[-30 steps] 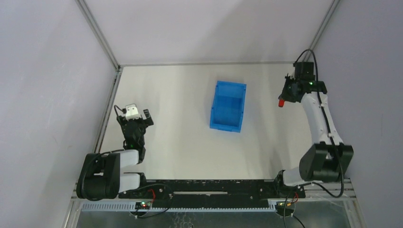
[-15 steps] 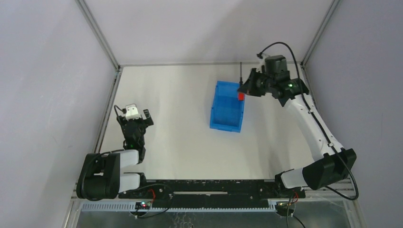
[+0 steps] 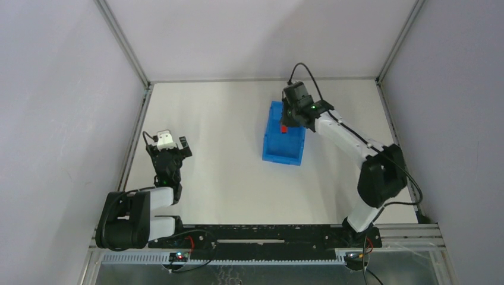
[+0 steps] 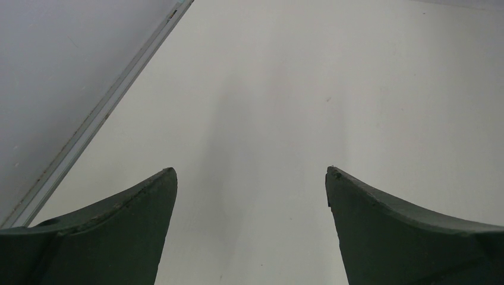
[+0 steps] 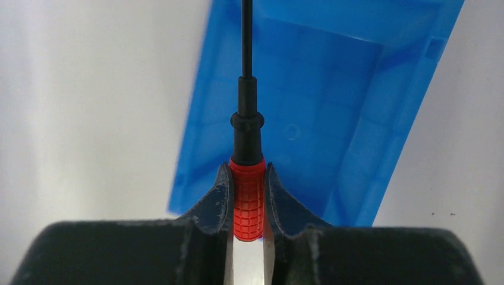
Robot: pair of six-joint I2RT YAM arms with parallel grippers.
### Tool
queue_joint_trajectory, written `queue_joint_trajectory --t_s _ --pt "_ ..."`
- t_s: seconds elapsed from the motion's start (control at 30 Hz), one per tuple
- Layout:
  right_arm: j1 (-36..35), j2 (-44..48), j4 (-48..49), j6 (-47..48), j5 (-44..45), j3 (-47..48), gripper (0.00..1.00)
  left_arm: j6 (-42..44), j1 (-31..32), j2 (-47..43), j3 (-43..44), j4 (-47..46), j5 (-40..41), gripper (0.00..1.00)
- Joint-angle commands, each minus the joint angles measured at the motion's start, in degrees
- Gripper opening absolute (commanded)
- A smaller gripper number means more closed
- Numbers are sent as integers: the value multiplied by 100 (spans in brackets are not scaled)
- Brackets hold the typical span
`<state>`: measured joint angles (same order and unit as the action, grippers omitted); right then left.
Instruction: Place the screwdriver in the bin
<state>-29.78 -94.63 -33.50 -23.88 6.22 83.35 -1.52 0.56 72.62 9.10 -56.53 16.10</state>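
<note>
The bright blue bin [image 3: 285, 148] stands near the middle of the table; it also shows in the right wrist view [image 5: 333, 113]. My right gripper [image 3: 285, 126] hangs over the bin's far end and is shut on the screwdriver [image 5: 247, 199]. Its red handle sits between the fingers, and a spot of red [image 3: 284, 128] shows in the top view. The thin black shaft points out over the bin's inside. My left gripper [image 3: 172, 147] rests at the left of the table, open and empty, as the left wrist view [image 4: 251, 172] shows.
Grey enclosure walls with metal corner posts [image 3: 122, 41] stand on three sides of the white table [image 3: 220, 148]. The metal edge rail [image 4: 101, 113] runs along the table's left side. The arm bases sit on the black rail [image 3: 267, 234] at the near edge.
My right arm has swung left from the right side of the table, carrying the screwdriver, and now holds it over the bin's far end. The left arm has not moved.
</note>
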Motion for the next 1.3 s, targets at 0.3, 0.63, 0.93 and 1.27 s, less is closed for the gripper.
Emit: queue_joint_trajectory --t_s 0.3,0.63,0.93,1.27 --pt "-245 -1393 615 -184 1017 -205 34 55 -38 -38 205 -383 -58 100" --pt "-403 -777 257 -106 1201 -17 59 55 -38 -42 204 -385 -63 100" --pt "-22 457 -558 361 1447 48 80 55 -38 -38 203 -385 -63 100" --pt "2058 1431 -703 1280 1139 -571 100 55 -38 -44 200 -385 -61 100"
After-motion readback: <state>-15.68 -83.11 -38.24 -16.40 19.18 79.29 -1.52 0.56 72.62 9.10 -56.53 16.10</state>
